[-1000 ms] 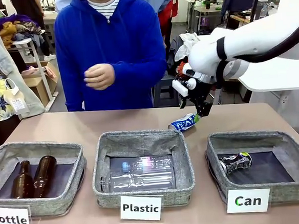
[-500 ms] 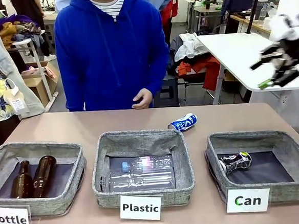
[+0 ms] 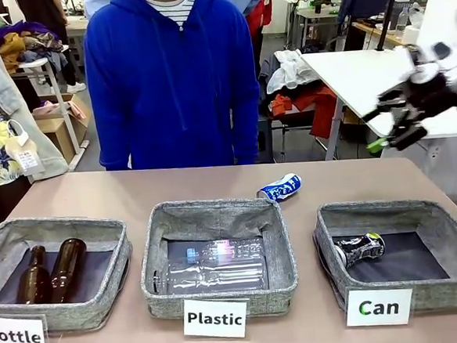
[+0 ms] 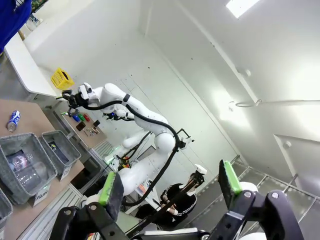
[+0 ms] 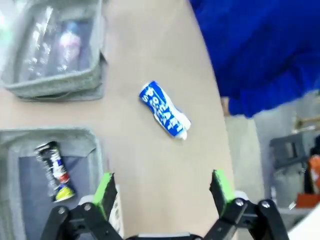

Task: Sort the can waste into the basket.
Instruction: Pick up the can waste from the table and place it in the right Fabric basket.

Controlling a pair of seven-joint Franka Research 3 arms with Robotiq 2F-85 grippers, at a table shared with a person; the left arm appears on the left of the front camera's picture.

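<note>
A crushed blue-and-white can [image 3: 280,188] lies on its side on the table behind the middle basket. It lies below and ahead of my open right gripper [image 5: 162,192] in the right wrist view, blue can [image 5: 165,116]. The grey basket [image 3: 372,208] signed "Can" stands at the front right and holds a dark crushed can [image 3: 359,249]. From the front, my right gripper [image 3: 376,130] hangs open and empty, high above the table's right end. My left gripper [image 4: 170,187] points roughly level, tilted slightly up, open, nothing between its fingers.
The middle basket [image 3: 216,219], signed "Plastic", holds clear bottles. The left basket [image 3: 60,230], signed "Bottle", holds two brown bottles. A person in a blue hoodie [image 3: 171,81] stands at the far edge. In the right wrist view the Can basket [image 5: 50,132] lies left of the blue can.
My right arm has pulled away from above the blue can, up and to the right, then drifted slightly back left. The person's hand has dropped out of sight. The can has not moved.
</note>
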